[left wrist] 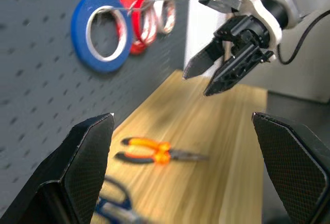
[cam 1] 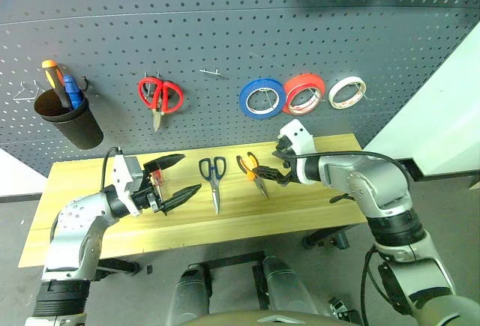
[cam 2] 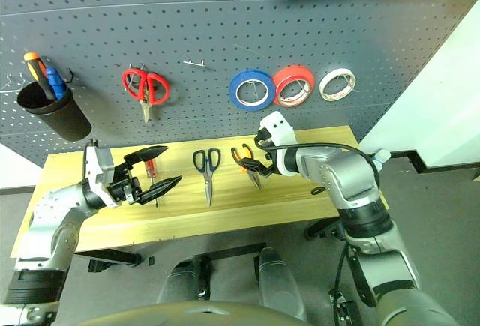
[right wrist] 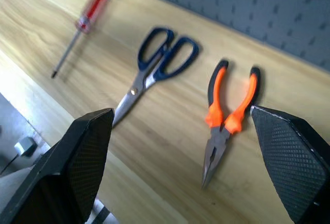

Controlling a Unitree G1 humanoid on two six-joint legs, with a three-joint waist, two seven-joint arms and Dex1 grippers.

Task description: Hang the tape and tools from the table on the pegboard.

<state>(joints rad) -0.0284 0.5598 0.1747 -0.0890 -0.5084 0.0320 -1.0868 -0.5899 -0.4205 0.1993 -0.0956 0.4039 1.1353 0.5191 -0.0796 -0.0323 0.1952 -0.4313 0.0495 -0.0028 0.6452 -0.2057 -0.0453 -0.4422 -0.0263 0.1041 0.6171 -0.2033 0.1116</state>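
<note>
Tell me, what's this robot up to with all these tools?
It is tidying tools from the table onto the pegboard. Three rolls of tape already hang there. The pliers, the blue scissors and the red screwdriver lie on the wood. The right gripper is open just above the pliers, holding nothing. The left gripper is open too, near the screwdriver.
</note>
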